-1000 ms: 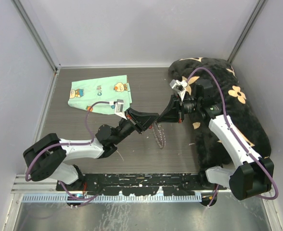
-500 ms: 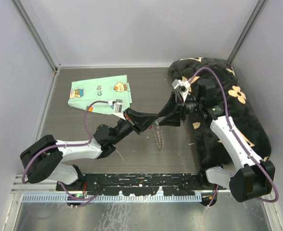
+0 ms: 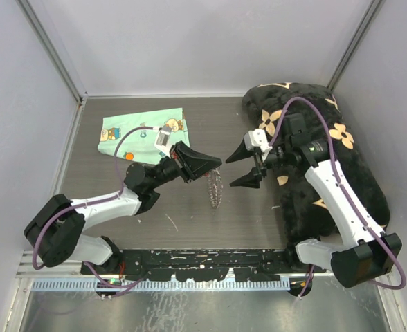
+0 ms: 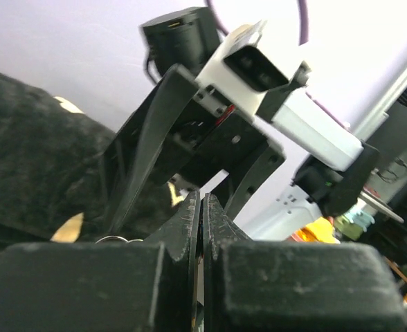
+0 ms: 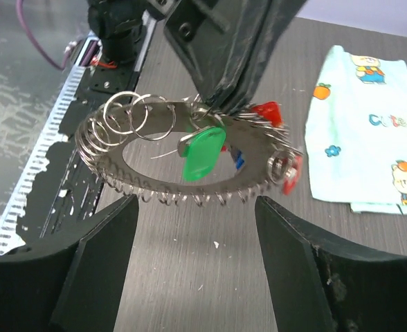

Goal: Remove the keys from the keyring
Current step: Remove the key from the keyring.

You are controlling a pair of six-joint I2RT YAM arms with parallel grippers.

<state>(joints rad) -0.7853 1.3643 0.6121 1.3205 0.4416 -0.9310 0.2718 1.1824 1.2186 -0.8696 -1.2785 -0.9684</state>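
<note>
left tool (image 3: 219,163): pinched keyring (image 5: 155,149), keys (image 5: 203,155) hanging | right tool (image 3: 232,172): spread, just beside keyring | cloth (image 5: 359,149) on bench (image 3: 203,121): read "Cute"

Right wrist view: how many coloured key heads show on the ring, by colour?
Green key: 1
Red keys: 2
Blue key: 1, partly hidden
Total: 4 showing on the keyring; more may be hidden.
</note>
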